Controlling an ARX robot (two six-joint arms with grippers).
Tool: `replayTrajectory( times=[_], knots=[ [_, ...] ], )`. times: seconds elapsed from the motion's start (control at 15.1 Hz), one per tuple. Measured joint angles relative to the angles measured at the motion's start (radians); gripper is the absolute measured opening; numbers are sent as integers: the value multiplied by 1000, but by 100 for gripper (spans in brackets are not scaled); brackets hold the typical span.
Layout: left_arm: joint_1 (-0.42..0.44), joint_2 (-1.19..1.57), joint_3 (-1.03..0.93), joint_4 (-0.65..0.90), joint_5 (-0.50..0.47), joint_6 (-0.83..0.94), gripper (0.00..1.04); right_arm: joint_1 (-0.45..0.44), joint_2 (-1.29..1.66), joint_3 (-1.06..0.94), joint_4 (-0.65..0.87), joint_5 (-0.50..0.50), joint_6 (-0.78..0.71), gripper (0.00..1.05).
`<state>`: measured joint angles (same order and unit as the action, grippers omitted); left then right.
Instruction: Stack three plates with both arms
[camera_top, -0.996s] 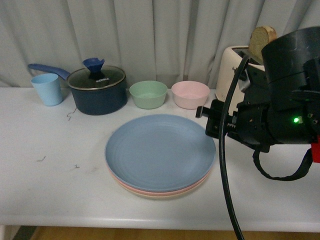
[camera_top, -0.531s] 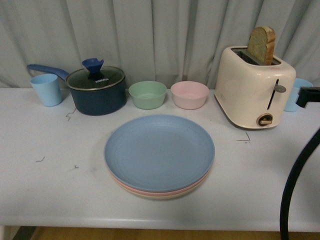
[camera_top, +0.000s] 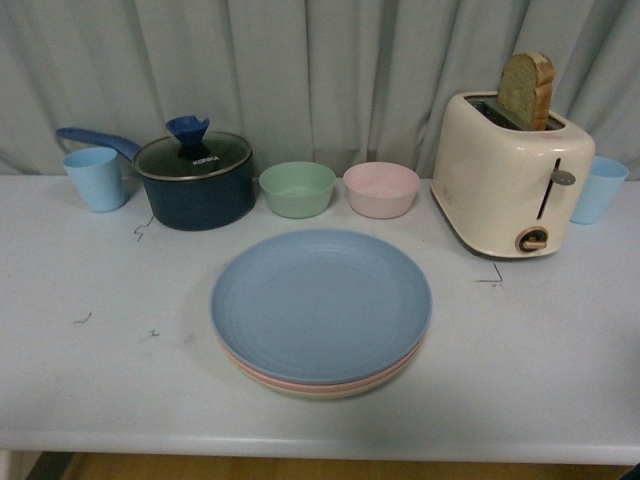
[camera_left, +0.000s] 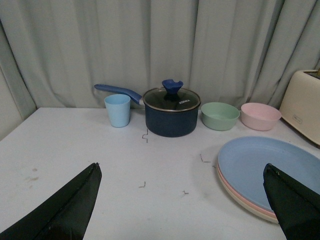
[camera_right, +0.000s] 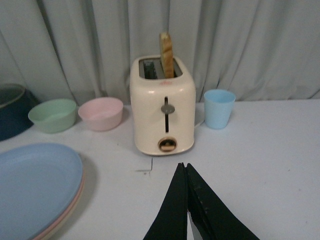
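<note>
The three plates lie in one stack at the middle of the white table: the blue plate (camera_top: 320, 302) on top, the pink plate (camera_top: 262, 372) under it, the beige plate (camera_top: 320, 391) at the bottom. No arm shows in the front view. In the left wrist view my left gripper (camera_left: 182, 165) is open and empty above the table, left of the stack (camera_left: 260, 170). In the right wrist view my right gripper (camera_right: 184, 165) is shut and empty, in front of the toaster, with the stack (camera_right: 37, 185) off to its side.
A navy pot with glass lid (camera_top: 194, 178), a light blue cup (camera_top: 96, 178), a green bowl (camera_top: 297, 188) and a pink bowl (camera_top: 381, 188) line the back. A cream toaster (camera_top: 510, 170) with a bread slice and another blue cup (camera_top: 598, 188) stand at the right.
The right arm, which filled the right of the front view a second ago, has drawn back out of that view. The plates have not moved.
</note>
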<state>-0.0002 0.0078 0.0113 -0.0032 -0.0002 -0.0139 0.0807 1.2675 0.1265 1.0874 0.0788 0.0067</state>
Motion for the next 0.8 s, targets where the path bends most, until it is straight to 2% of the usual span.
replayTrajectory(
  times=[0.07,0.13,0.2,0.8],
  knots=[
    [0,0,0,0,0,0,98,-6,-89,-10,-47,-2,0,2],
    [0,0,0,0,0,0,98,-58,-170,-26,-85,-62,0,2],
    [0,0,0,0,0,0,98,-87,-238,-54,-145,-67,0,2],
    [0,0,0,0,0,0,98,-85,-705,-115,-537,-75,0,2]
  ],
)
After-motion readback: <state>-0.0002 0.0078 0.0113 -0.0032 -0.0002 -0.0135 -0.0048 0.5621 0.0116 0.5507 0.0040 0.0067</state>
